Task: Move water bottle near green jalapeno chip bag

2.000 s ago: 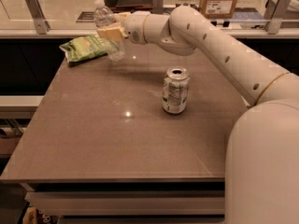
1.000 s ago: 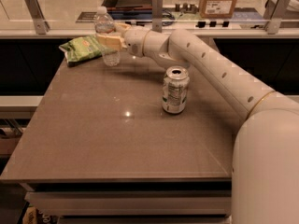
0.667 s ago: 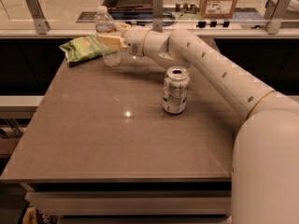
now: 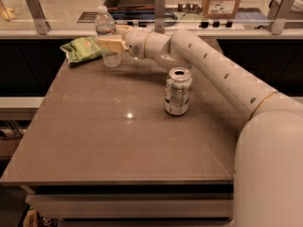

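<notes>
Water bottle [image 4: 105, 26] standing upright just beside the green jalapeno chip bag [image 4: 81, 49]
The arm reaches over the table [image 4: 94, 141], past the silver can [image 4: 177, 91], apparently to park the bottle at the bag's right edge; the gripper [image 4: 110, 44] is at the bottle's middle, fingers opening to release it

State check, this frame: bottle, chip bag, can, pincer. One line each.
water bottle: upright, capped, being released at mid-body, base at the table surface
green jalapeno chip bag: lying flat, crinkled, right beside the bottle
can: upright, mid-table, apart from both
pincer: opening around the water bottle, at the table's far edge
</notes>
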